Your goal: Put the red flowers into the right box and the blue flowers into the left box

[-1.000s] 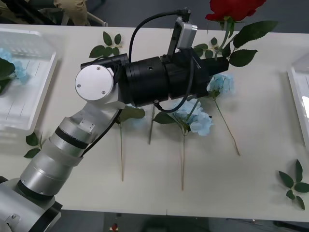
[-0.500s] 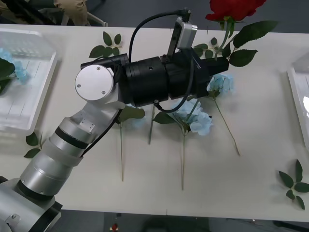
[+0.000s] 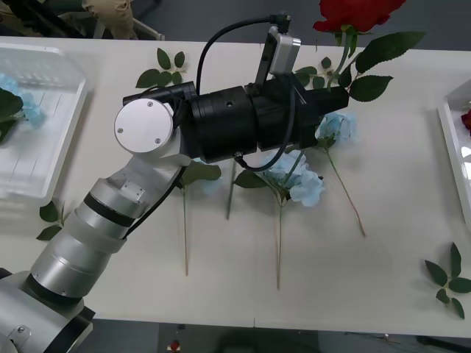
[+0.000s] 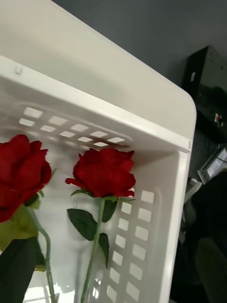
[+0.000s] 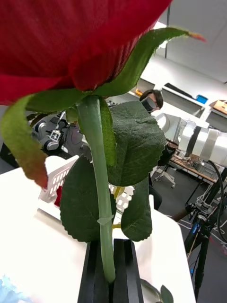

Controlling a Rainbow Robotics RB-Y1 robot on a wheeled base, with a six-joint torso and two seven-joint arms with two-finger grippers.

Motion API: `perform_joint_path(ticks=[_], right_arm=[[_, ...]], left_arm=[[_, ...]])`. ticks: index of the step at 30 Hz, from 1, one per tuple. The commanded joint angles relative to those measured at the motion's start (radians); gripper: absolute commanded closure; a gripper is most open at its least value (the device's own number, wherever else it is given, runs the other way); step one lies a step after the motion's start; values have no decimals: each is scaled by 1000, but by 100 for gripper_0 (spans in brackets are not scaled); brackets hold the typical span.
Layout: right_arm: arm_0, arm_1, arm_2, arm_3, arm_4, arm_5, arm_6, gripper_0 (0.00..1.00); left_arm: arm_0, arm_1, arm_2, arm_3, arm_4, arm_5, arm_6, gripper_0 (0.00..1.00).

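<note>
The left gripper (image 5: pixel 108 265) clamps its black fingers on the green stem of a red rose (image 3: pixel 358 13), holding the bloom upright above the far edge of the white table (image 3: pixel 397 243), right of centre. In the left wrist view the stem runs up from between the closed fingers, past broad green leaves to the underside of the red bloom.

By the look of things the sort is part done. Two red roses (image 4: pixel 103 173) already lie in the right box (image 4: pixel 177 199), seen from the right wrist camera, their heads toward its perforated end wall. In the front view a sliver of red shows inside that box's thin edge at the table's right side. One blue flower (image 3: pixel 16 99) lies in the left box (image 3: pixel 51 140) at the far left. Left to do, as a judgement: the held rose has to reach the right box, and two blue flowers (image 3: pixel 300 180) on the table just right of centre have to go to the left box.

Loose green leaf sprigs (image 3: pixel 447 283) lie scattered on the table. The left arm's dark forearm hides the heads of two more stems (image 3: pixel 185 235) lying near centre, so their colour cannot be told. The right gripper's own fingers cannot be made out, so their state cannot be told; its camera looks into the right box.
</note>
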Motion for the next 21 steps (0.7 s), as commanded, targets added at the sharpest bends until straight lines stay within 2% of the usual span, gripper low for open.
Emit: perform_joint_path(ticks=[1, 6, 9, 15, 21], right_arm=[[-1, -30, 0, -8, -89, -3, 127, 0], [-1, -30, -26, -15, -247, 28, 250, 0], [0, -31, -62, -34, -342, 94, 319, 0], [14, -36, -192, -40, -569, 284, 498, 0], [98, -36, -372, -52, -795, 470, 660, 0]], left_arm=[[-9, 3, -6, -37, 8, -5, -65, 100], [-9, 3, -6, -37, 8, -5, -65, 100], [-9, 3, -6, -37, 8, -5, -65, 100], [-9, 3, -6, -37, 8, -5, -65, 100], [-9, 3, -6, -37, 8, -5, -65, 100]])
